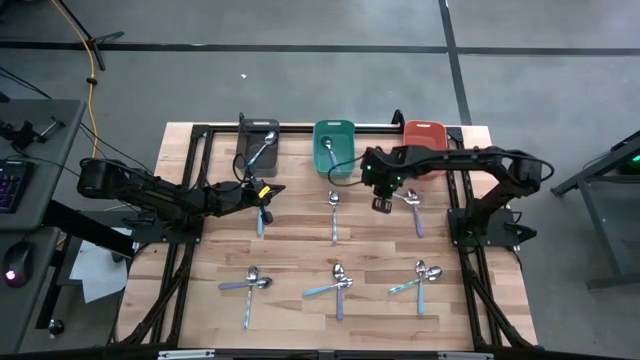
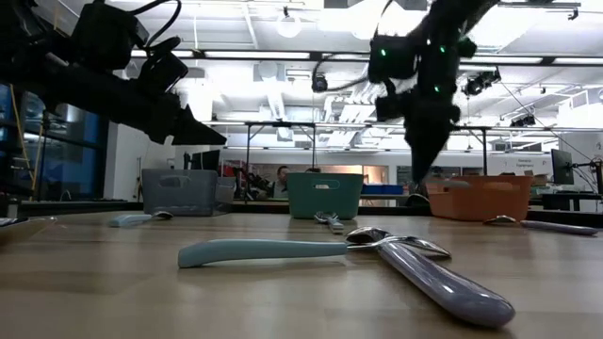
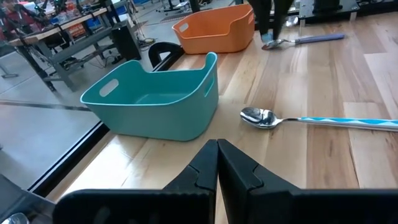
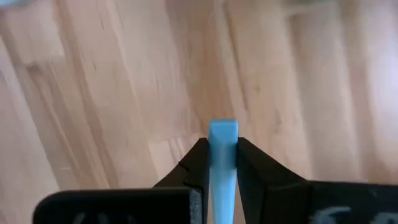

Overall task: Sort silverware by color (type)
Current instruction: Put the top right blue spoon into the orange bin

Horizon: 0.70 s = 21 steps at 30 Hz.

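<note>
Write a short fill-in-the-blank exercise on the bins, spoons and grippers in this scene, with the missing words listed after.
1. The right gripper is shut on a spoon handle coloured light ____.
2. Of the three bins, the teal bin stands in the ____.
3. The grey bin holds one ____.
4. The left gripper is shut and holds ____.

Missing words: blue; middle; spoon; nothing
</note>
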{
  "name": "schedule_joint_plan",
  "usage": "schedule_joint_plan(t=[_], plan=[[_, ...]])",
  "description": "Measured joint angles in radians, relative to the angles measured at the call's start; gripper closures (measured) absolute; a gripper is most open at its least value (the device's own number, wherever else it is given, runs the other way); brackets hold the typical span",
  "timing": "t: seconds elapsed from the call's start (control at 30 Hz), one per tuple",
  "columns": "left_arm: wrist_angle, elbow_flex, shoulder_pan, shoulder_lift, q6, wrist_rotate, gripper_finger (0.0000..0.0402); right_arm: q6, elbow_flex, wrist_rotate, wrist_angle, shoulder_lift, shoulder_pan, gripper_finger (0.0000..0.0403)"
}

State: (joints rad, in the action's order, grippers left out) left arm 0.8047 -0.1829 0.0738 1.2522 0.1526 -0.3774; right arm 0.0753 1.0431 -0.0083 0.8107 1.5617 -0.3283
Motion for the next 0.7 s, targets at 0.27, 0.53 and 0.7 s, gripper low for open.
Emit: schedule_joint_plan(t=[0.27, 0.53, 0.7], plan=[[-0.029, 0.001, 0.000, 0.000, -0.020, 0.000, 0.0399, -0.070, 0.130, 0.189, 0.097, -0.059, -0.120, 0.0368], [-0.034, 0.001, 0.000, 0.000, -0.044, 0.000, 0.0399, -0.120, 0.111, 0.267, 0.040, -0.070, -0.432, 0.0368], [-0.036, 0.001, 0.000, 0.000, -0.044, 0.000, 0.0399, -0.102, 0.033, 0.225, -0.076, -0.070, -0.598, 0.0368]])
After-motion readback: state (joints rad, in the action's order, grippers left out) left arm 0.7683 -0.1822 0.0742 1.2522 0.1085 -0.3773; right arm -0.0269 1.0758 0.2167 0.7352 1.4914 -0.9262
